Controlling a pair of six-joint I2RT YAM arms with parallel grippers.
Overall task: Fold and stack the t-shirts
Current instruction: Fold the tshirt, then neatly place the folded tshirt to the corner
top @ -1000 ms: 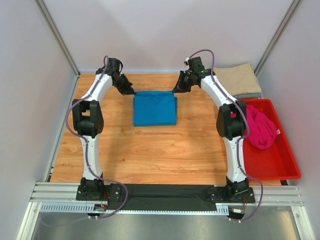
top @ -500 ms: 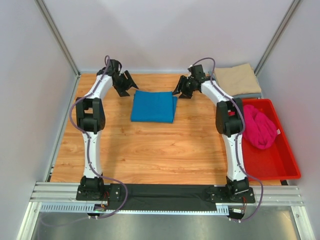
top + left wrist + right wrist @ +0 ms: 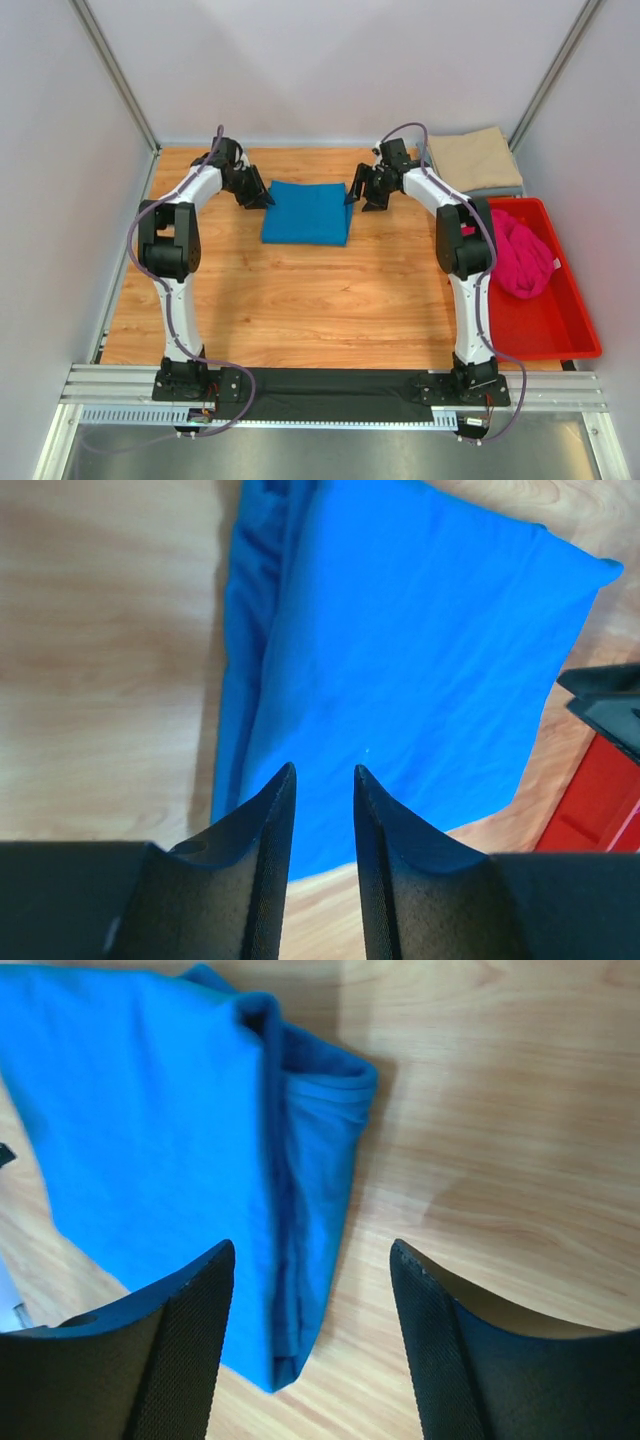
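We have the bright blue t-shirt [image 3: 307, 212] lying folded into a neat rectangle at the far middle of the table [image 3: 300, 300], its layered edges showing in both wrist views. Our left gripper [image 3: 322, 770] is at the shirt's left edge with its fingers a little apart and nothing between them. Our right gripper [image 3: 312, 1247] is at the shirt's right edge, fingers spread wide and also empty. Neither one holds the cloth.

At the far right corner the tan t-shirt [image 3: 475, 158] lies folded flat on top of a grey-blue t-shirt [image 3: 497, 189], of which we see only a thin edge. We judge that pile to be the stack, with two shirts done. The magenta t-shirt [image 3: 522, 255] is a crumpled heap in the red bin [image 3: 560, 330], not yet folded.

So we reckon we are a bit past halfway: three shirts folded, two of them stacked. What is left, as we see it, is to carry the blue one onto the tan pile, then take the magenta one out, spread it, fold it and add it on top
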